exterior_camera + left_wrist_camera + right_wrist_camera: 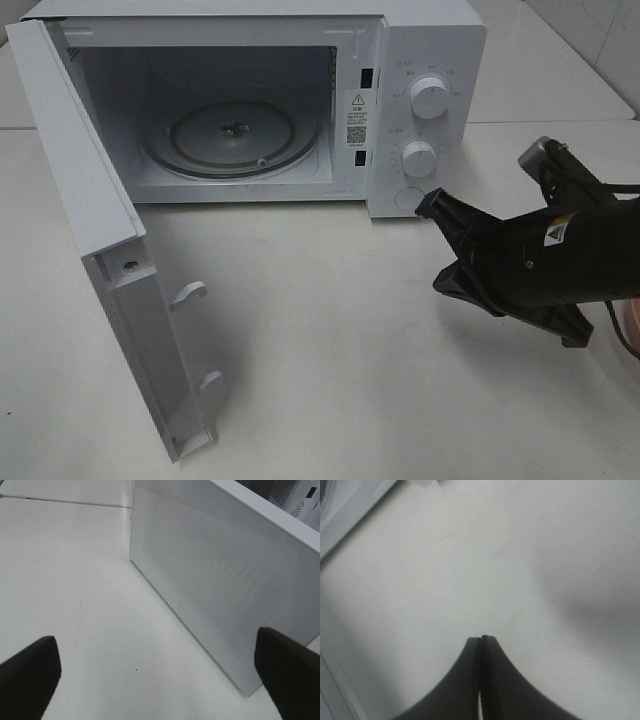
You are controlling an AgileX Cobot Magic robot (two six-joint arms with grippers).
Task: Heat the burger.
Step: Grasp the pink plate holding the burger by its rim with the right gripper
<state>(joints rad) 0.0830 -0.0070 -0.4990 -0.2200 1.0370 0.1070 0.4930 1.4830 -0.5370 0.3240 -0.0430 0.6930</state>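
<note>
One closed right hand [424, 208] near open microwave [455, 60]

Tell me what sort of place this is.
Probably a mock kitchen corner in a robot test room: a white microwave with its door swung open and glass turntable bare, standing on a plain white table, tiled wall behind.

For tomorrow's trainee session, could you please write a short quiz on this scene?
1. True or false: the door is shut.
2. Which one is shut? A the left gripper; B the right gripper; C both.
3. Fill in: the turntable holds ____.
Key: 1 false; 2 B; 3 nothing.
</note>
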